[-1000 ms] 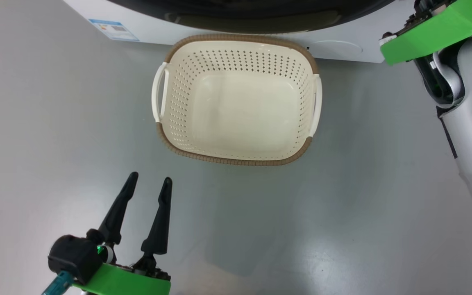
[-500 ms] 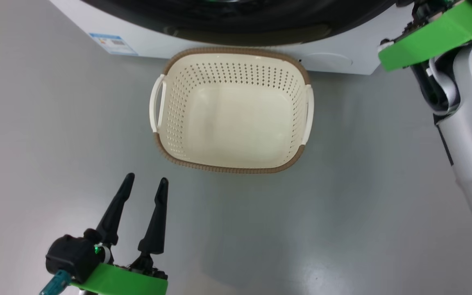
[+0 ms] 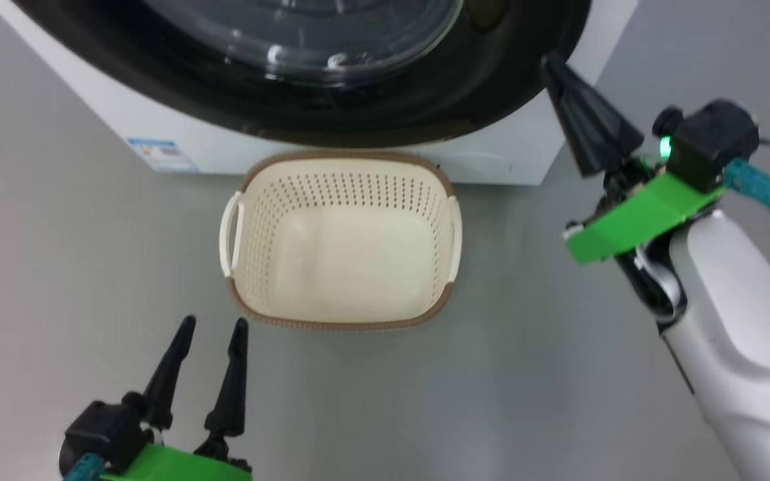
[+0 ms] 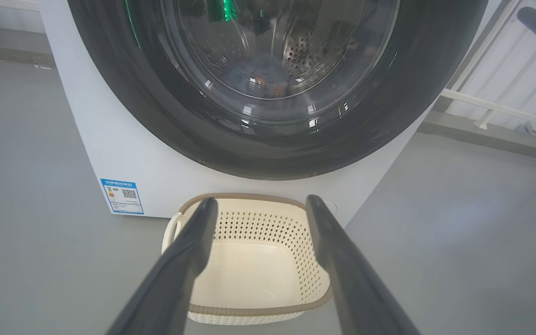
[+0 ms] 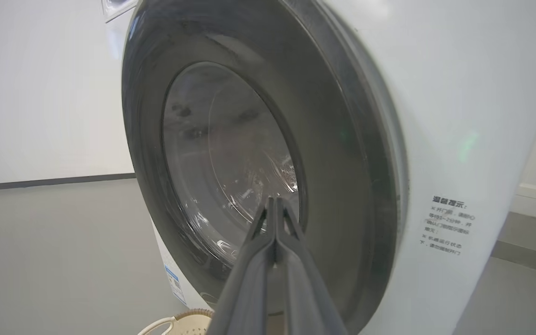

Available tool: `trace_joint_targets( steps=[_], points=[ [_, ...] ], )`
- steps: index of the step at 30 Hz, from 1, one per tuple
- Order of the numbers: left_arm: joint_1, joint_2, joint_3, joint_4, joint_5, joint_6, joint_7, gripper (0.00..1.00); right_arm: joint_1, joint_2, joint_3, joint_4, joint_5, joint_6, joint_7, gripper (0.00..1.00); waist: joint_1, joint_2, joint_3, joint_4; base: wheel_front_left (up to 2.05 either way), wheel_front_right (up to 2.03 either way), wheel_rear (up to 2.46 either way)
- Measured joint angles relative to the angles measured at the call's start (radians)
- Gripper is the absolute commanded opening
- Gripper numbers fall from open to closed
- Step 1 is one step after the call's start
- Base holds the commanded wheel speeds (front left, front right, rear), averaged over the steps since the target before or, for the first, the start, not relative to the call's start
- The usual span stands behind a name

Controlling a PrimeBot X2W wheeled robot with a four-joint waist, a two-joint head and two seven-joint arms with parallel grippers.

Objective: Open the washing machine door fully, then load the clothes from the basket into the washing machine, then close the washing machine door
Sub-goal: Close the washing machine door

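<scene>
Shut flush against the front of the washing machine [image 3: 117, 110]: the washing machine door [image 3: 492, 100], glossy black rim around a bulging glass window. Behind that glass in the left wrist view, inside the perforated drum [image 4: 303, 49], the clothes [image 4: 263, 77], dim, bluish with orange-brown specks. On the grey floor [image 3: 525, 367] just in front of the machine, below the door, the basket [image 3: 345, 190], upright, bare cream bottom showing, brown rim near the white front panel. Blue label [image 3: 161, 155] low on that panel, left of the basket. Left pincer [image 3: 214, 324] at the lower left of the head view, above the floor, apart from the basket's near rim, jaws spread wide and holding nothing; seen along its fingers [image 4: 193, 251], basket framed between the two. Right pincer [image 3: 552, 63] raised at the right, beside the door's right edge, tip close to the black rim; contact impossible to tell. Fingertips [image 5: 261, 242] pressed tight together, nothing between them, pointing across the glass in the right wrist view
</scene>
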Motion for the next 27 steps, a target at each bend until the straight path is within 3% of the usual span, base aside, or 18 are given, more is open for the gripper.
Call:
trace_joint_targets(
  steps=[1,16,27],
  points=[
    [0.008,0.0,0.006,0.007,-0.001,0.0,0.0,1.0,0.023,0.001,-0.002,-0.009,0.0,0.0,0.0,1.0,0.0,0.0,-0.014,-0.007,0.0,0.0,0.0],
    [0.163,-0.012,0.07,0.052,0.0,0.0,0.0,1.0,0.412,-0.003,-0.052,-0.131,-0.022,0.0,0.0,1.0,0.0,0.0,-0.237,-0.107,0.0,0.0,0.0],
    [0.228,-0.022,0.11,0.049,0.0,0.0,0.0,1.0,0.623,-0.003,-0.148,-0.237,-0.042,-0.001,0.0,1.0,0.0,0.0,-0.34,-0.195,0.0,0.0,0.0]
  ],
)
